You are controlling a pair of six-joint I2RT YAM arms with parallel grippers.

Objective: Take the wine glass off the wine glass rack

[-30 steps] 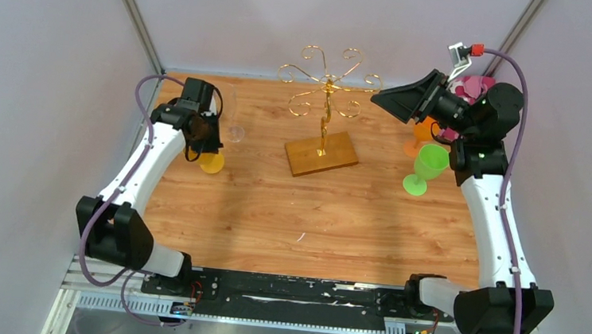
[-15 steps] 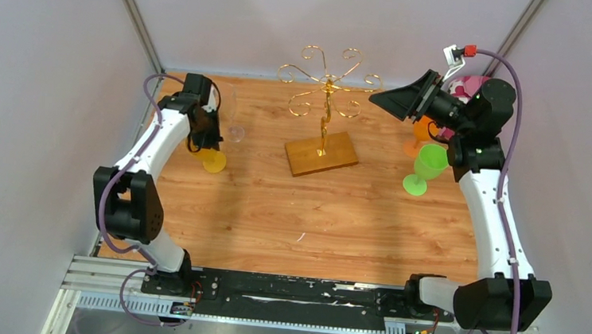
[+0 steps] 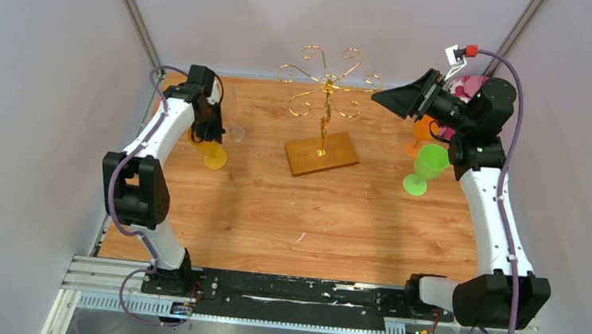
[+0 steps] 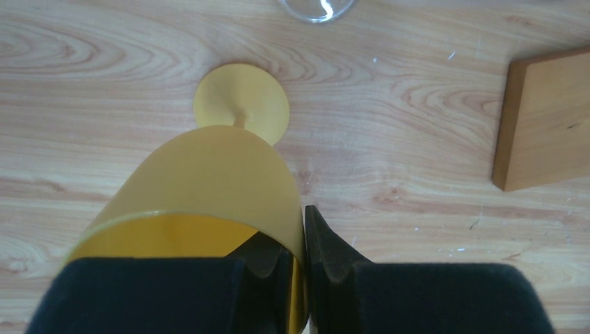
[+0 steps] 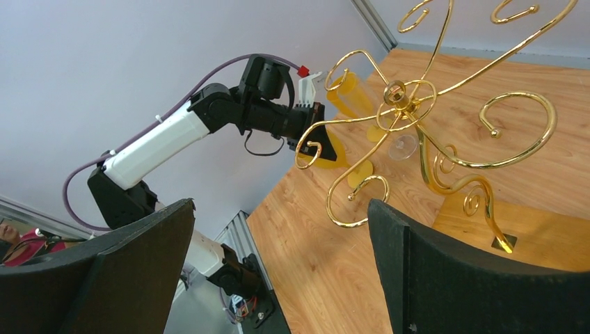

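Yellow wine glass (image 4: 222,174), off the wine glass rack (image 3: 326,98) and foot-down on the desk (image 3: 274,205), is rim-pinched in the left end effector (image 4: 296,240) (right end effector (image 5: 280,229) agape, empty); a skewed release may topple it onto the neighbouring clear glass (image 3: 234,132).

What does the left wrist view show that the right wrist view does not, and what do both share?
Left wrist only: how the left tool pinches the yellow glass by its wall. Right wrist only: the gold spiral arms of the wine glass rack, and the open right tool. Both: the yellow glass and the wooden base.
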